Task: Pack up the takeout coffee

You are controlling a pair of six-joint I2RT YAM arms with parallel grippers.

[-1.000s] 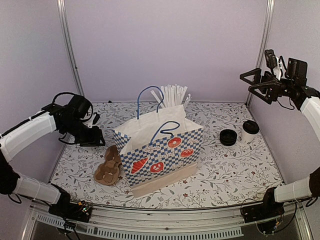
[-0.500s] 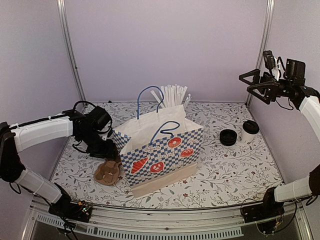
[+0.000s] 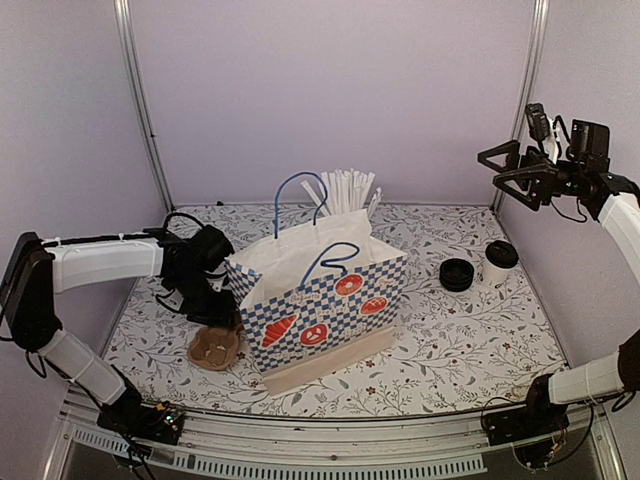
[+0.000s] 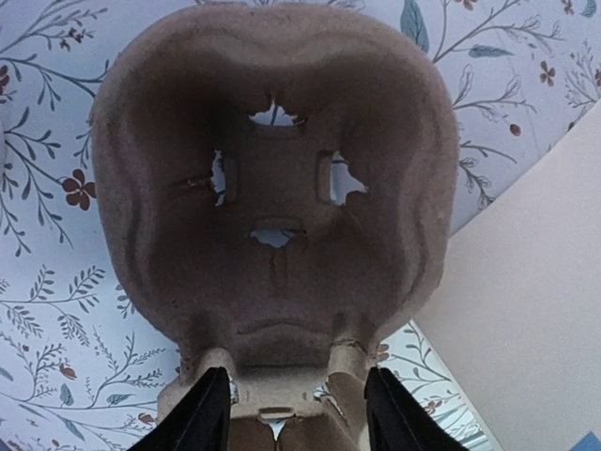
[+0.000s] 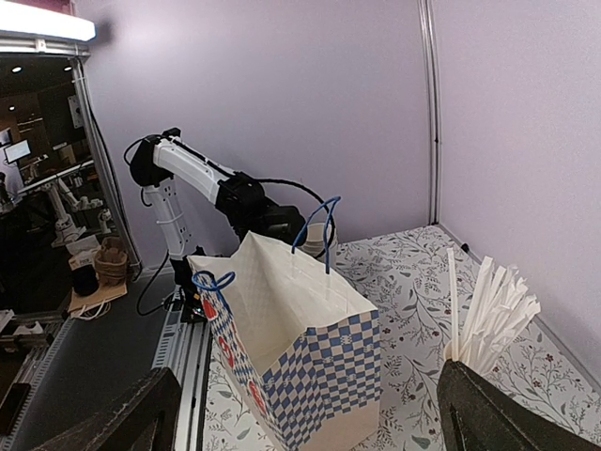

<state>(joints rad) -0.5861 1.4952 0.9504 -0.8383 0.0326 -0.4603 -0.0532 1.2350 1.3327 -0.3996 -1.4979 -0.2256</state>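
The takeout coffee point(image 3: 498, 263), a small white cup with a black lid, stands at the right of the table, far from both arms. My left gripper point(image 3: 218, 311) is low beside the checked paper bag point(image 3: 322, 295). In the left wrist view my left gripper point(image 4: 291, 413) has its fingers half apart, astride the narrow middle of a brown pulp cup carrier point(image 4: 277, 178). Whether they press on it I cannot tell. My right gripper point(image 3: 512, 166) hangs high at the right, open and holding nothing. From the right wrist view the bag point(image 5: 300, 348) stands open-topped.
A loose round black lid point(image 3: 456, 274) lies just left of the coffee. A white cup of straws point(image 3: 350, 189) stands behind the bag, and the straws point(image 5: 490, 315) show at the right wrist view's right edge. The carrier point(image 3: 212, 348) lies against the bag's left corner.
My left arm has swung right and down from the left side of the table onto the cup carrier by the bag. The right arm has barely moved.
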